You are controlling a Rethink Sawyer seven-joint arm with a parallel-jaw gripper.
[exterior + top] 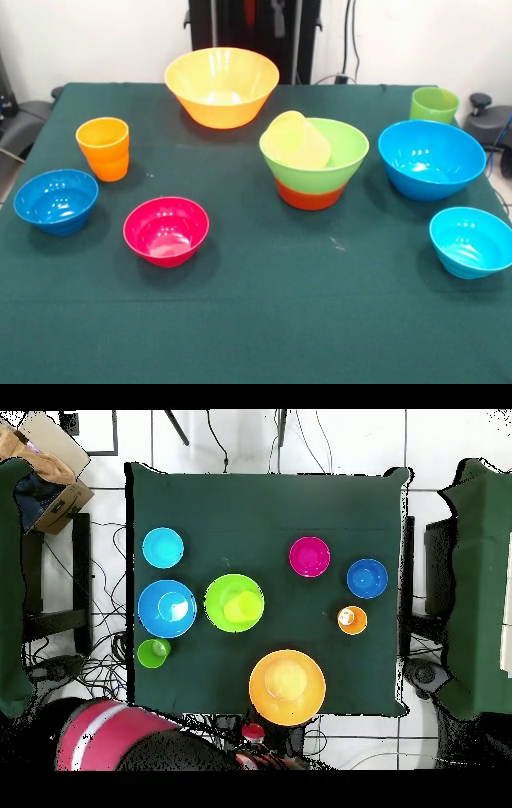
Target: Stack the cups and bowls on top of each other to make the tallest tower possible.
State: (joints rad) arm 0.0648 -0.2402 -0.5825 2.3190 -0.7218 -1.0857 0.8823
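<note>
The tower stands right of the table's middle: a light green bowl (pixel 342 157) nested in an orange-red bowl (pixel 310 195), with the pale yellow cup (pixel 298 141) lying tilted inside. From overhead, the green bowl (pixel 216 592) hides the red one. Loose on the cloth are the big yellow-orange bowl (pixel 222 84) (pixel 287 686), orange cup (pixel 103 148) (pixel 351 620), small dark blue bowl (pixel 56 200) (pixel 367 578), magenta bowl (pixel 166 230) (pixel 309 556), big blue bowl (pixel 432 158) (pixel 167 608), light green cup (pixel 434 105) (pixel 153 652) and small cyan bowl (pixel 472 240) (pixel 162 547). The gripper shows only from overhead.
The dark green tablecloth (pixel 256 320) covers the table. The robot's pedestal (pixel 252 24) stands behind the yellow-orange bowl. A red part of the arm (pixel 100 734) is drawn back off the table. A cardboard box (pixel 50 444) and cables lie on the floor.
</note>
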